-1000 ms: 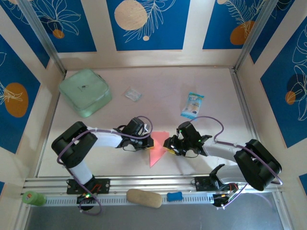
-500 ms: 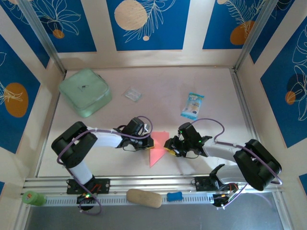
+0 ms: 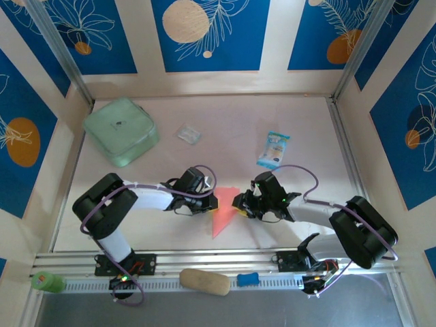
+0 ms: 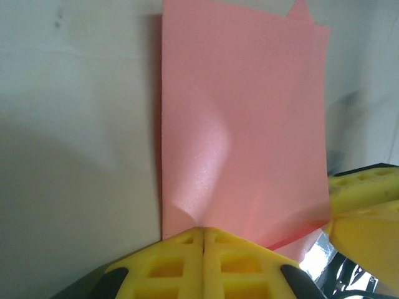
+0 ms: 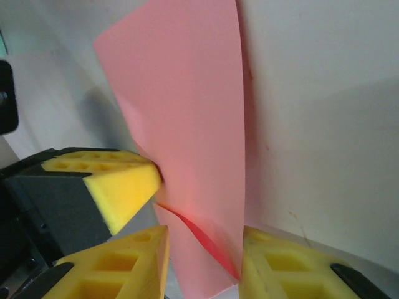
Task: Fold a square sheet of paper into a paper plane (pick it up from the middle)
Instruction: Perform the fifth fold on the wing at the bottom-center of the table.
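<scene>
The square sheet of paper [image 3: 222, 214], salmon-pink and folded into a pointed wedge, lies between the two grippers at the table's near middle. My left gripper [image 3: 214, 202] is shut on its left edge. In the left wrist view the yellow fingertips [image 4: 204, 229] pinch the paper [image 4: 243, 137], which puckers at the pinch. My right gripper [image 3: 238, 204] reaches in from the right. Its jaws [image 5: 204, 240] stand apart around the paper's [image 5: 187, 112] raised fold: the right finger [image 5: 274, 255] touches it, the left finger [image 5: 134, 252] stands off it. A left-gripper pad [image 5: 121, 187] shows beside them.
A mint-green pouch [image 3: 121, 131] sits at the back left, a small clear wrapper [image 3: 189, 133] behind the arms, and a blue-and-white snack packet [image 3: 273, 149] at the back right. Along the front rail lie a beige oval [image 3: 204, 281] and a small blue piece [image 3: 248, 279].
The right gripper has edged left onto the paper and its jaws have narrowed a little. The left gripper stays shut on the paper in the same place.
</scene>
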